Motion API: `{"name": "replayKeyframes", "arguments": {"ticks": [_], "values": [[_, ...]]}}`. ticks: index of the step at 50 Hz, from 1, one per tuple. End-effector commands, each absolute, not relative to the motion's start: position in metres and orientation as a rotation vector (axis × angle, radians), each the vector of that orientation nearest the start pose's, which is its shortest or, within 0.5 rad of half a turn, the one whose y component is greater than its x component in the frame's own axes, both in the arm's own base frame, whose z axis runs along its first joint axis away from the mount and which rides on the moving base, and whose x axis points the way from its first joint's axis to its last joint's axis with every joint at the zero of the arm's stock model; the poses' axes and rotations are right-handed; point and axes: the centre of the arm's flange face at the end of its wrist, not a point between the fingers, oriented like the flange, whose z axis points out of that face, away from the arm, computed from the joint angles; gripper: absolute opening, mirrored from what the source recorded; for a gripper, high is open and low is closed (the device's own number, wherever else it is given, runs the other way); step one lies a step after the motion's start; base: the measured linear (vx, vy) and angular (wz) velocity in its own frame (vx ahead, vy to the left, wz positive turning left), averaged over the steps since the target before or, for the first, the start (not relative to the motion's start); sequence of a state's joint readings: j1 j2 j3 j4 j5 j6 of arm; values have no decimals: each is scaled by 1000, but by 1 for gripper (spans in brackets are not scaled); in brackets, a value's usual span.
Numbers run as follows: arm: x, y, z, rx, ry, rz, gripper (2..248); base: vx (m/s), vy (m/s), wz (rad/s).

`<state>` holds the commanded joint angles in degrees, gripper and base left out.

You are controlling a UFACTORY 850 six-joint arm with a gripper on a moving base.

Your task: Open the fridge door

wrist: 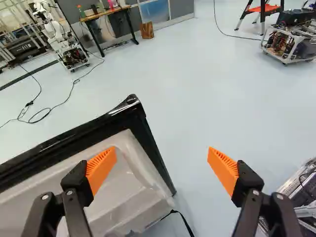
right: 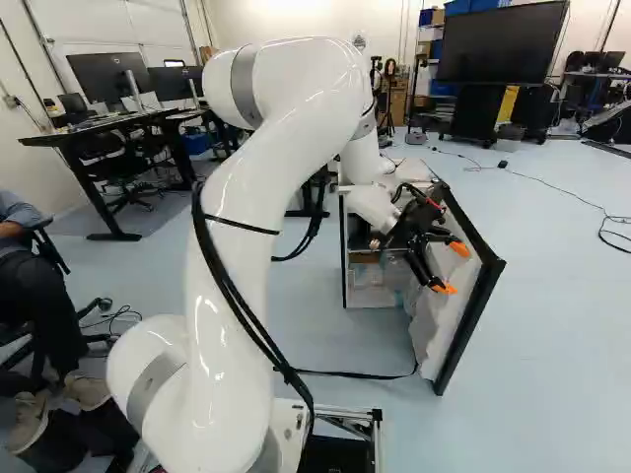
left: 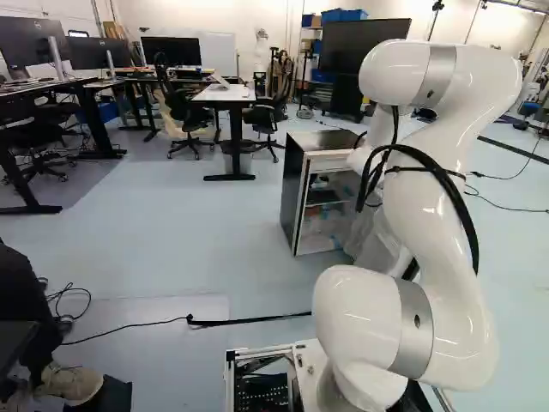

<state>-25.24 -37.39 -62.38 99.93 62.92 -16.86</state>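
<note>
The small black fridge point(left: 293, 193) stands beyond my arm in the left base view, its front uncovered and its shelves showing. In the right base view its door point(right: 479, 313) is swung wide, with the pale inner lining facing the fridge's opening. My gripper point(right: 453, 269) is in front of that lining in the same view. Seen from the wrist, the gripper point(wrist: 160, 165) has its fingers far apart with nothing held. One finger overlaps the door lining point(wrist: 129, 197); the other is over the floor past the door's black corner. Contact with the door cannot be told.
A black cable point(right: 360, 373) runs on the floor near the door's lower edge. A white-topped desk point(left: 225, 94) and chairs stand farther back. The wrist view shows another robot point(wrist: 61, 42) and a wheeled cart point(wrist: 291, 42) far off. A person sits at the left of the right base view.
</note>
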Motion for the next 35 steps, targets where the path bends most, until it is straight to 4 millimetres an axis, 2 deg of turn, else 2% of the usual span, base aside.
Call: {"name": "replayKeyframes", "arguments": {"ticks": [35], "values": [[445,-235,310,1261,-1758,882,247,0,0,0]]}}
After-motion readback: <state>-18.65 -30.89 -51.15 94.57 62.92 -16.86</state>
